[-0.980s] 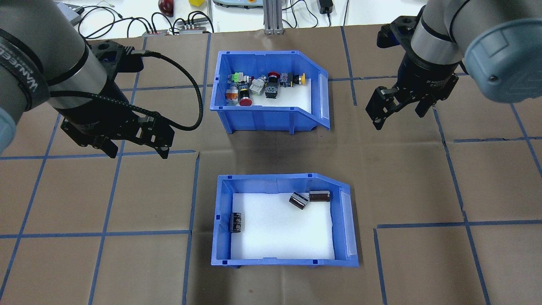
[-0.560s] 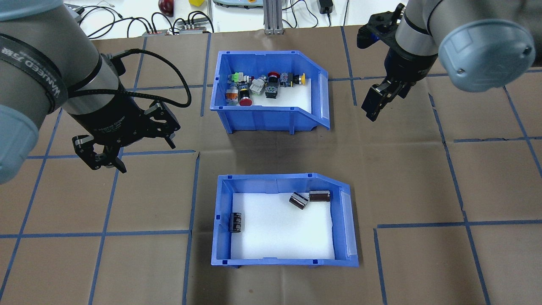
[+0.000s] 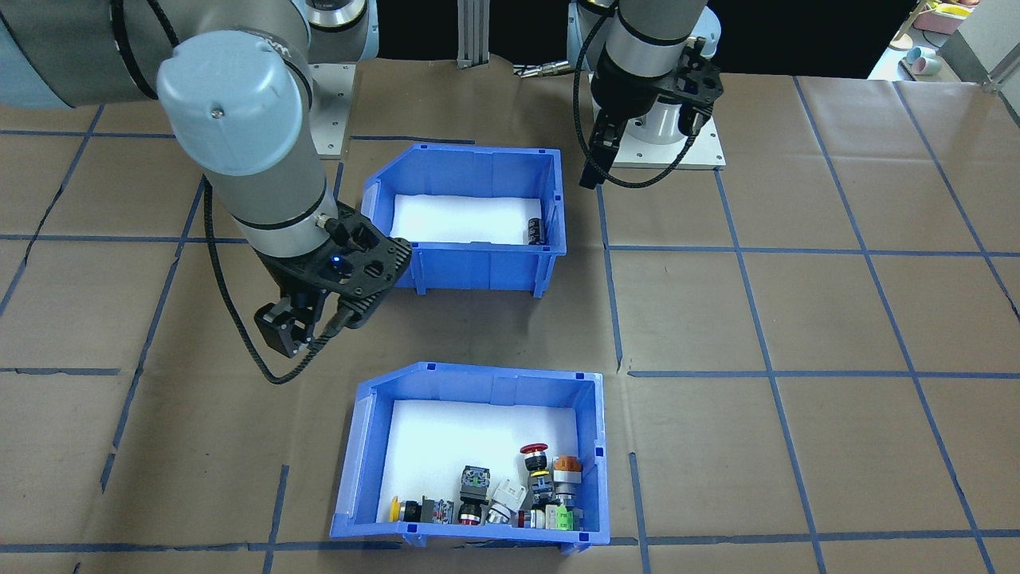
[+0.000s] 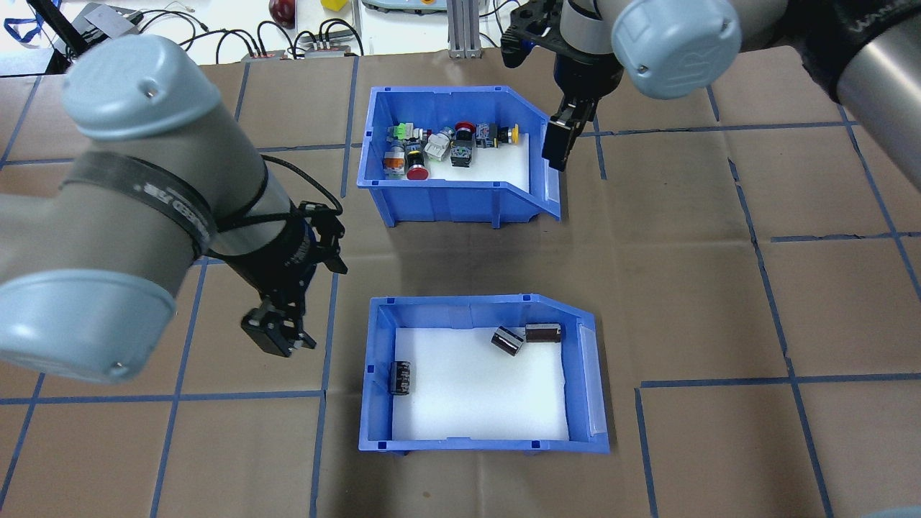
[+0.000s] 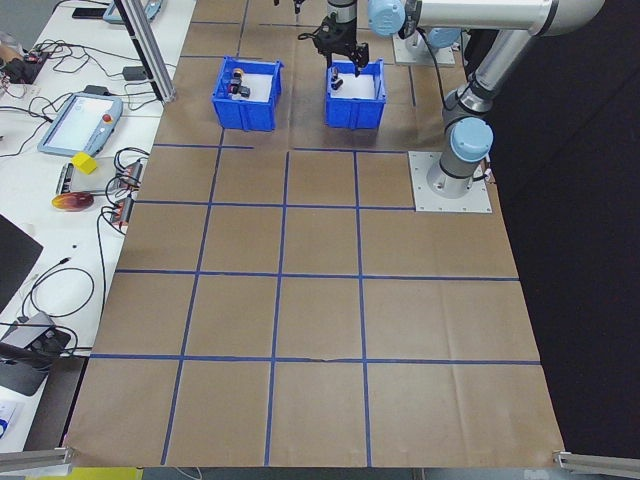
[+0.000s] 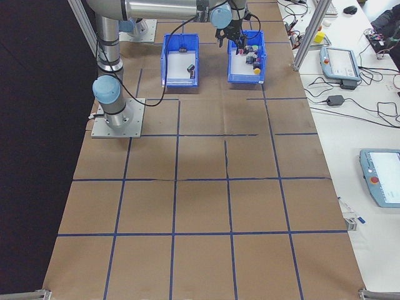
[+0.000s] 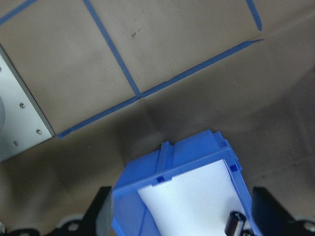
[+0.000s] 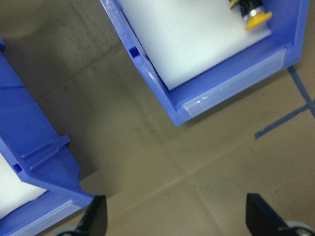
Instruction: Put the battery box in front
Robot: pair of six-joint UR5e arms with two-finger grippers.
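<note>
The battery box point(image 4: 475, 444) is the blue bin nearer the robot, lined with white foam and holding three dark cells point(image 4: 507, 340). It also shows in the front-facing view as the far battery box point(image 3: 478, 267). My left gripper point(image 4: 277, 338) hangs just off its left wall, turned edge-on. In the left wrist view its fingers point(image 7: 102, 216) stand wide apart, open and empty, over the box's corner point(image 7: 197, 182). My right gripper point(image 4: 555, 155) is open and empty by the far bin's clear front lip. Its fingers point(image 8: 96, 216) frame bare paper.
A second blue bin point(image 4: 446, 205) with colourful push-button switches point(image 4: 450, 144) stands farther from the robot, straight beyond the battery box. Brown paper with blue tape lines covers the table point(image 4: 719, 302). Cables and devices point(image 4: 302, 39) lie past the far edge.
The left gripper swung right and toward the robot, ending beside the battery box's left wall. The right gripper moved left to the switch bin's front lip. Neither bin moved.
</note>
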